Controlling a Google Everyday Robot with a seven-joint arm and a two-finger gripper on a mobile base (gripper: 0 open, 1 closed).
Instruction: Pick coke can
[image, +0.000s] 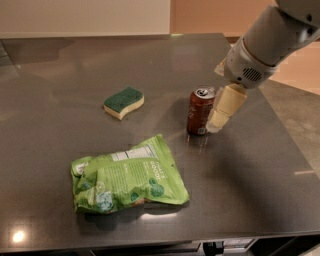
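Observation:
The coke can (200, 111) stands upright on the dark grey table (60, 65), right of centre; it is dark red-brown with a silver top and pull tab. My gripper (218, 122) hangs from the grey arm (267, 45) that reaches in from the upper right. Its cream tip is right beside the can's right side, at about the height of the can's top, touching or almost touching the can. The can still stands on the table.
A green-topped sponge (123, 102) lies left of the can. A green snack bag (127, 177) lies flat at the front centre. The table's right edge (295, 150) runs close behind the arm, with floor beyond it.

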